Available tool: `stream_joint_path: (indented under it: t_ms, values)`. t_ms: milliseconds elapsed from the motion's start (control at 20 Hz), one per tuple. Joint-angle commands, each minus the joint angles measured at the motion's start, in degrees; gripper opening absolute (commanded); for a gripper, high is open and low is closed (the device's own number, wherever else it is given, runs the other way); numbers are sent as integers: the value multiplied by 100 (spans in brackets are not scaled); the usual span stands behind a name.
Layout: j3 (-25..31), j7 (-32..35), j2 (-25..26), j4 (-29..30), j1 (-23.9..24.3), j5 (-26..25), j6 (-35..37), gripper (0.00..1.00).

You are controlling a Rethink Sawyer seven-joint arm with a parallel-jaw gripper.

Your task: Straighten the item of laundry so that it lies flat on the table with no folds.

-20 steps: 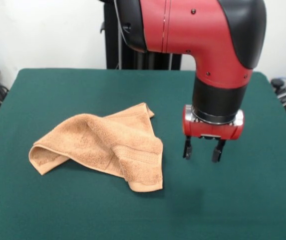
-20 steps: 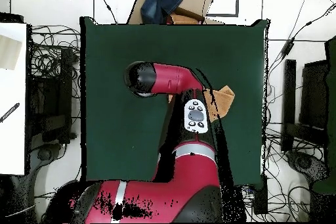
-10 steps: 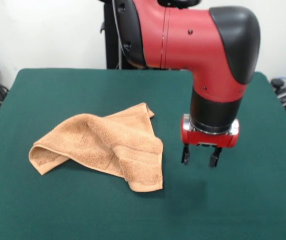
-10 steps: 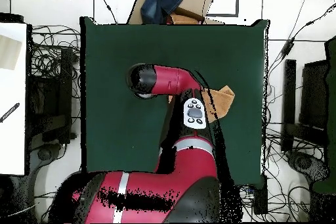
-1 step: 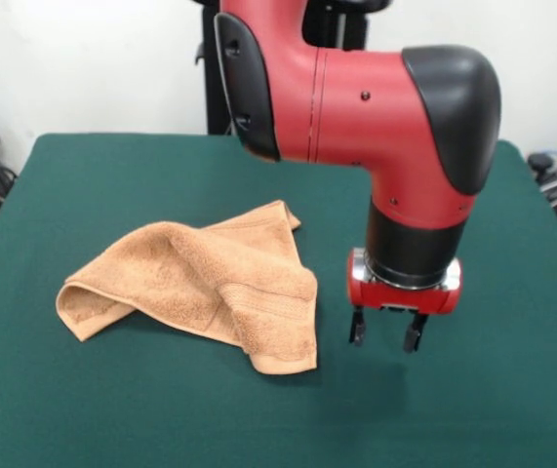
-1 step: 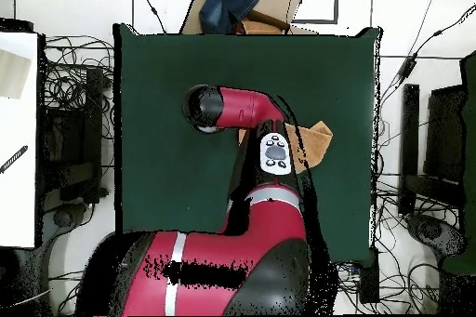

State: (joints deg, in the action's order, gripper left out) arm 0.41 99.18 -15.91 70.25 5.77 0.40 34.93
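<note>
Lowered fingers [image 5: 386, 331] parted and empty, just beside crumpled towel [image 5: 200, 283], open table [image 5: 512, 390] around

The gripper [image 5: 386, 333] has dropped lower and edged closer to the towel [image 5: 200, 281].

The crumpled peach-orange terry towel [image 5: 200, 283] is lying just beside the open pincer [image 5: 386, 333], leaving bare dark green felt counter [image 5: 493, 390] lying all around.

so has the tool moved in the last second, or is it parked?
Yes. In the front view the tool has come lower and slid toward the towel, whose corner has stayed put. It hangs open beside the towel, not touching.
</note>
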Motion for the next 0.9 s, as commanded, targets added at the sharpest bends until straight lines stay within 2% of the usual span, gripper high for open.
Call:
stream_joint_path:
  t_ms: [50,350,900]
  values:
    - [-80,686,280,-268,1,-86,463,100]
    - [68,608,365,-395,108,6,573,100]
    - [179,565,209,-193,250,40,540,100]
